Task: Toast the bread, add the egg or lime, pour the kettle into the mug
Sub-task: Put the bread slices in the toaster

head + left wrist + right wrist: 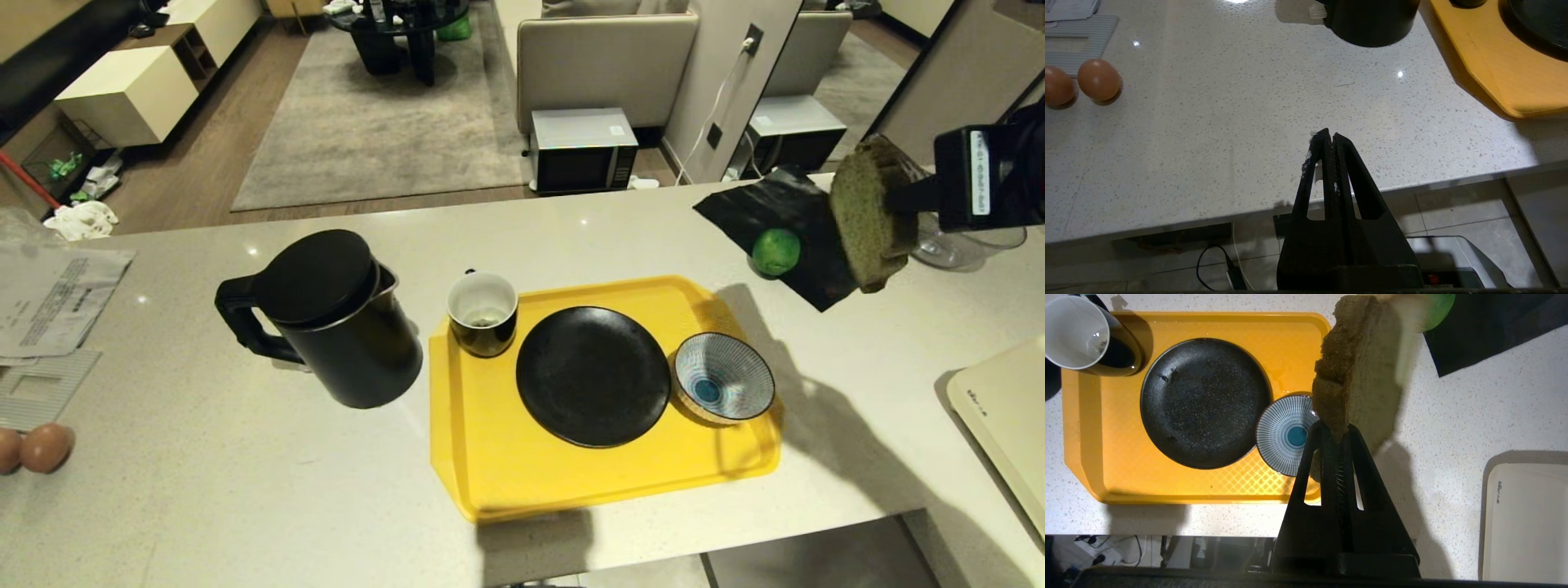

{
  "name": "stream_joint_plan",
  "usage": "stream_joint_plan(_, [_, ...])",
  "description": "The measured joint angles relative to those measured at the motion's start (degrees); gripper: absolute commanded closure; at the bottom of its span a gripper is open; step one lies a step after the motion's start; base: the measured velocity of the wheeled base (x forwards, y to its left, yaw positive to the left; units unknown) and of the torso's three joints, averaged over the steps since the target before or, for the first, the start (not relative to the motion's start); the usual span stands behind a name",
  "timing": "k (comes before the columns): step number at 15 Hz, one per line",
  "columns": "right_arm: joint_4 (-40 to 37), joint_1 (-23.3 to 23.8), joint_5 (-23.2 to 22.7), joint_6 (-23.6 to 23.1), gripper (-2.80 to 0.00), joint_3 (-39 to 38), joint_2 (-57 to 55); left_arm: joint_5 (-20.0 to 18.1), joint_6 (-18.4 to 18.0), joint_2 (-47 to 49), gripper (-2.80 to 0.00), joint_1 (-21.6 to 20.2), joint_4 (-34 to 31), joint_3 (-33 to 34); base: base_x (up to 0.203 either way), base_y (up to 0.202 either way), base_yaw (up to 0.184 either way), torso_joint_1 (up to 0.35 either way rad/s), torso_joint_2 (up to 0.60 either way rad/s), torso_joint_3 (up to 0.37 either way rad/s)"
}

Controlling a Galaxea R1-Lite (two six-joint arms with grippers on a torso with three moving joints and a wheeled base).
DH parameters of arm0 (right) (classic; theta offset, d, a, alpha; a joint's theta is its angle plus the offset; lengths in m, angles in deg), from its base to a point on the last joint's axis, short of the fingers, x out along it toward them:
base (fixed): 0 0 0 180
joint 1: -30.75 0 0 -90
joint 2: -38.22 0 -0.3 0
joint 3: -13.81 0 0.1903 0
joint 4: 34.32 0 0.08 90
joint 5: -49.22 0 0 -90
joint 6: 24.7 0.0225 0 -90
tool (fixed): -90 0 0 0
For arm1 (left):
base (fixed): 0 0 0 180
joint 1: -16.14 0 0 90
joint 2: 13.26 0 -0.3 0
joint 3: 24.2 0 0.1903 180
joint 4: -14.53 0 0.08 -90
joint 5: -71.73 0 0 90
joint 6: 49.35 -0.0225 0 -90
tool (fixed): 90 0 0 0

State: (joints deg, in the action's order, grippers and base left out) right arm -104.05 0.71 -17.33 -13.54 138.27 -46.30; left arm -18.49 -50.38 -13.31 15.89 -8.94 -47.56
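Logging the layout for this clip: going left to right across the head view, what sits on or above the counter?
Two brown eggs → kettle → mug → black plate → striped bowl → lime → bread, held up off the counter by the right gripper.

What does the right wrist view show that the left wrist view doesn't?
Only the right wrist view shows the right gripper shut on the bread, held up off the counter, with the striped bowl, the mug, the lime and a white board.

Only the left wrist view shows the left gripper, shut and empty near the counter's edge, two brown eggs, the kettle's base and papers.

Both show the yellow tray, the black plate and the speckled counter.
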Motion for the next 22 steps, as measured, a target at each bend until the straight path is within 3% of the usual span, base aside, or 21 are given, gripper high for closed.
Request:
stream_joint_plan(7, [-0.01,1.12,-0.12,0.03,0.00,-1.92,1.52,-0.05,-0.14,0.00,0.00,0.00,0.05,0.00,0.000,0.000,0.000,0.000,0.00,0.000])
stream_joint_plan(12, [-0.08,1.13,-0.14,0.01,0.00,-2.12,1.67,-0.02,0.01,0.00,0.00,0.01,-0.01,0.00,-0.154,0.000,-0.001,-0.005,0.00,0.004])
stream_joint_plan(22, [0.03,1.16,0.18,-0.73,0.00,-4.84,2.52,-0.05,0.00,0.00,0.00,0.00,0.02,0.00,0.000,0.000,0.000,0.000,0.00,0.000])
